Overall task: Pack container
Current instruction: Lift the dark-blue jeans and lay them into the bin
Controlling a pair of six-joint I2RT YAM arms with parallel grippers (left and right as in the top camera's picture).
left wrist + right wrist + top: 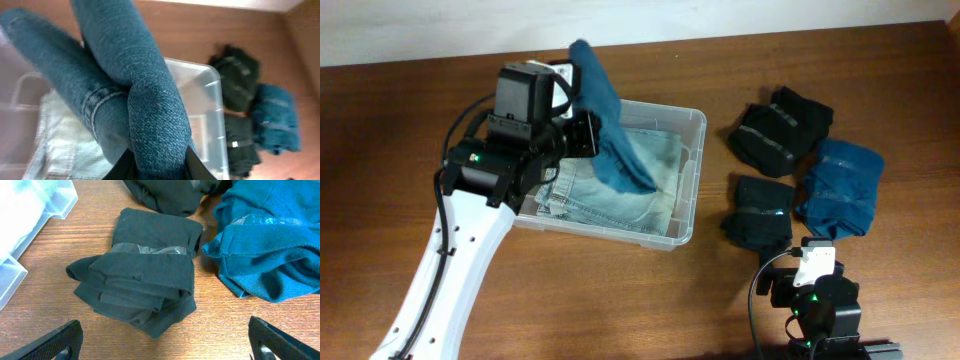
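Note:
The clear plastic container [690, 180] stands left of centre on the table, with light denim jeans [620, 200] folded inside. My left gripper [582, 130] is shut on dark blue jeans [610, 140], which hang over the container and touch the light jeans. In the left wrist view the dark blue jeans [145, 100] fill the middle, pinched between my fingers [157, 167], with the container [212, 100] behind. My right gripper [165, 342] is open and empty, low over the table just in front of a folded black garment [145, 285].
Right of the container lie two black folded garments [780, 130], [758, 212] and a teal folded garment [840, 185]. The teal one also shows in the right wrist view [270, 245]. The container's corner [35, 215] shows there at left.

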